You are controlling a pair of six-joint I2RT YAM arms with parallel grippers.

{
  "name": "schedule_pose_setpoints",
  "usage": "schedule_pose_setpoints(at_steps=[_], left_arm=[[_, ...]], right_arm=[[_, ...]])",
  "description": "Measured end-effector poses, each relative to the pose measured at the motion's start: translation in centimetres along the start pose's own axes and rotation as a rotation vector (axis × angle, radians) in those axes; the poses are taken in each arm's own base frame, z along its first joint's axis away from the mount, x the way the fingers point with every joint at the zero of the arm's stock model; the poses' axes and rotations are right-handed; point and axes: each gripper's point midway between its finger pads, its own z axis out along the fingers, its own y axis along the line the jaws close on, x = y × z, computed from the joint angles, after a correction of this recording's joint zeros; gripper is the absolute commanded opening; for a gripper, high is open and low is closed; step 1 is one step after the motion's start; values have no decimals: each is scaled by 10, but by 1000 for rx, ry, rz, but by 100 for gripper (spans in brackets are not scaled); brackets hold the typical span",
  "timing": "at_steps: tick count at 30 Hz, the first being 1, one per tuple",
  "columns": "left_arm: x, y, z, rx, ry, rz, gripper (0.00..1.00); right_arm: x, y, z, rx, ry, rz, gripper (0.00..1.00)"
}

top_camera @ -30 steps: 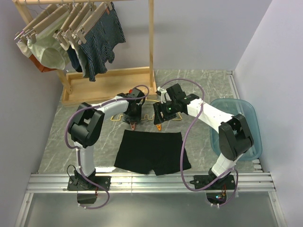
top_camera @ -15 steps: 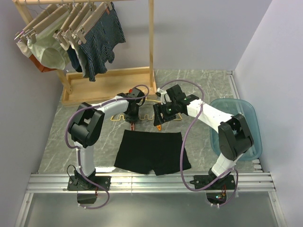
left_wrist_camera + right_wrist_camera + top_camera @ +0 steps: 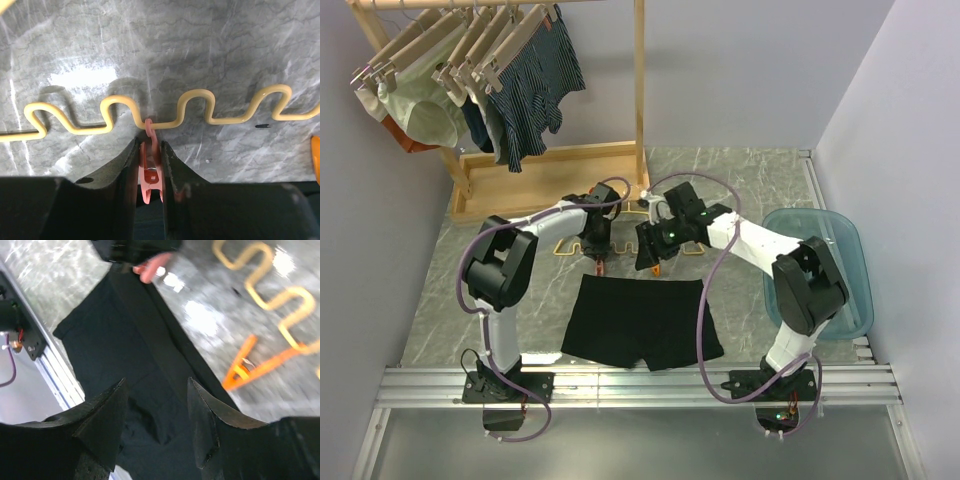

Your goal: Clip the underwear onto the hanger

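The black underwear (image 3: 640,320) lies flat on the table in front of both grippers. The yellow hanger (image 3: 567,246) lies just behind it, wavy bar (image 3: 195,102) toward the waistband. My left gripper (image 3: 599,256) is shut on the hanger's left orange-red clip (image 3: 150,172), which hangs from the bar, its tip at the waistband. My right gripper (image 3: 644,256) is open and empty, hovering over the underwear (image 3: 125,385) near its waistband. The right orange clip (image 3: 247,367) lies on the table beside it, also seen in the top view (image 3: 657,268).
A wooden rack (image 3: 640,90) with beige clip hangers, striped shorts (image 3: 535,85) and pale green underwear (image 3: 425,110) stands at the back left on a wooden base (image 3: 550,175). A blue tub (image 3: 835,270) sits at the right edge.
My right gripper has swung left and toward the underwear's waistband. My left gripper has closed on the clip, staying in place.
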Motion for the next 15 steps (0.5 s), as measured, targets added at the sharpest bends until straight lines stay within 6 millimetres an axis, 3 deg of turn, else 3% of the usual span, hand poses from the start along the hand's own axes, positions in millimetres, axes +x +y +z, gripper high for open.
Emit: schedule_pose_setpoints(at_steps=[9,15], left_arm=[[-2,-4,-1,96,10,-14,0],[-3,-5,-1,169,15,-33,0]], right_arm=[[13,15,48,-76,65,-89,57],[8,24,63,-44,33,-179,59]])
